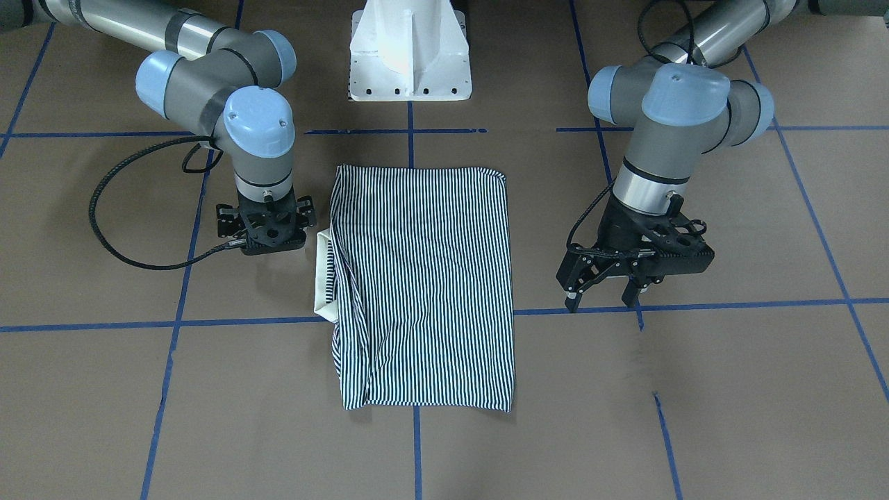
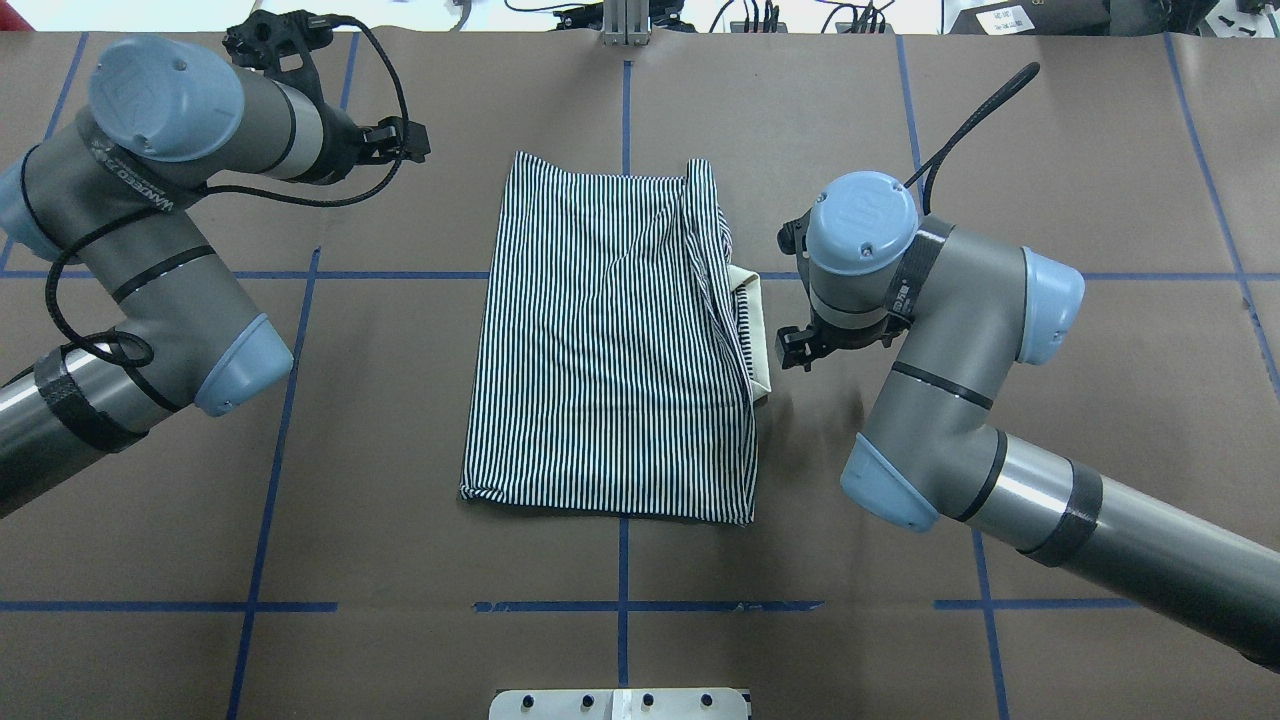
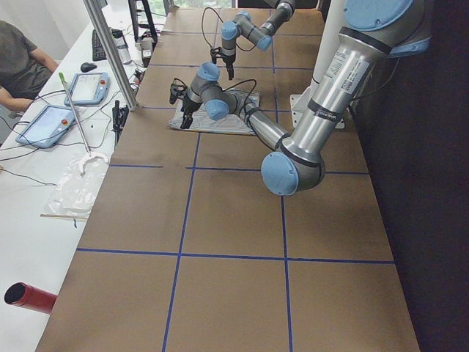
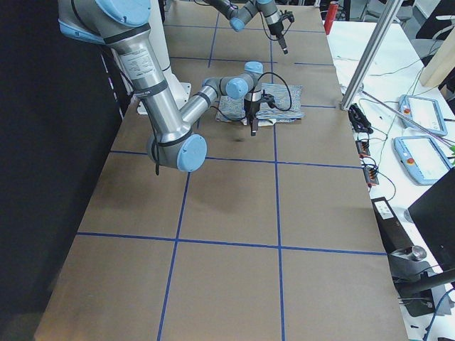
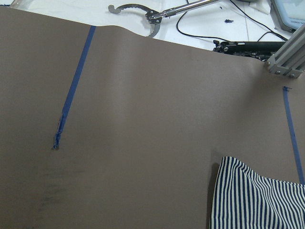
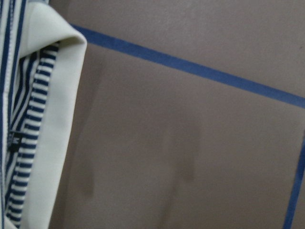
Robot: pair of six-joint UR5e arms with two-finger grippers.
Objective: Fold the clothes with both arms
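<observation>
1. The polo shirt (image 1: 424,278) lies flat in the middle of the bench (image 1: 694,417), folded into an upright rectangle with its navy-and-white stripes running the long way.
2. Its white collar (image 1: 323,274) sticks out from the long edge on my right side. There the striped cloth bunches into a few creases along the fold.
3. My right arm (image 1: 257,139) stands bent over that side with its wrist pointing straight down. The right jaws hang over bare bench just beside the collar and do not touch it.
4. The right jaws stand wide open. The exterior right camera shows them, and my right wrist camera shows only the collar's edge, striped cloth with a label, brown bench and blue tape.
5. My left arm (image 1: 667,139) reaches out on the other side, well apart from the shirt. The left jaws are spread wide and hold nothing, tilted down toward the bench close to a blue tape line (image 1: 750,303).
6. My left wrist camera catches one striped corner of the shirt at its lower right, and the rest is bench with blue tape, and a white side table with gear at the top.
7. Blue tape marks the brown bench into squares, and one line runs under the shirt.
8. The white pedestal (image 1: 410,55) stands at my base, in line with the shirt.
9. In the exterior left view, a person's arm (image 3: 18,62) rests at a side table with two tablets.
</observation>
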